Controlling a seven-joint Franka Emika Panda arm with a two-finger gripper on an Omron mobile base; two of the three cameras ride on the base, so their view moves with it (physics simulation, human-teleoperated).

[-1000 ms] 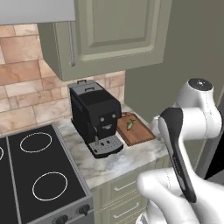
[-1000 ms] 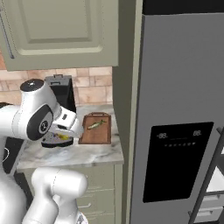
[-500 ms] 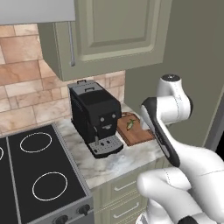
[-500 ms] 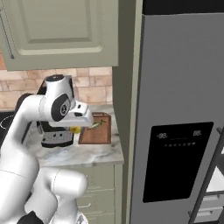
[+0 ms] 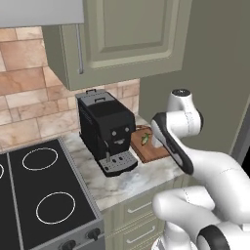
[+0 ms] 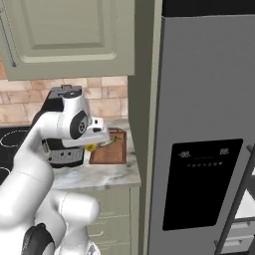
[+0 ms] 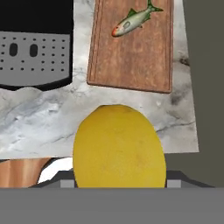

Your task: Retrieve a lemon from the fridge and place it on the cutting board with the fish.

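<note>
The lemon (image 7: 119, 146) is filling the lower middle of the hand view, sitting right at the gripper (image 6: 91, 146) with the jaws standing partly apart around it, so it reads as being held; in the right base view it is peeking out yellow under the white hand, left of centre. It is hanging above the marble counter (image 7: 48, 118) just short of the near edge of the cutting board (image 7: 131, 57), which is lying in the upper middle of the hand view. The fish (image 7: 131, 22) is resting at the board's far end, near the top edge of the picture, leaving most of the wood bare, probably the spot meant for the fruit. The black coffee machine (image 5: 107, 129) is standing just beside the board, its drip tray showing at the upper left of the hand view. The grey fridge (image 6: 204, 134) is taking up the right half of the right base view; pale figures are glowing on its black dispenser panel (image 6: 201, 182), reading -88 and 88. No other writing is showing.
</note>
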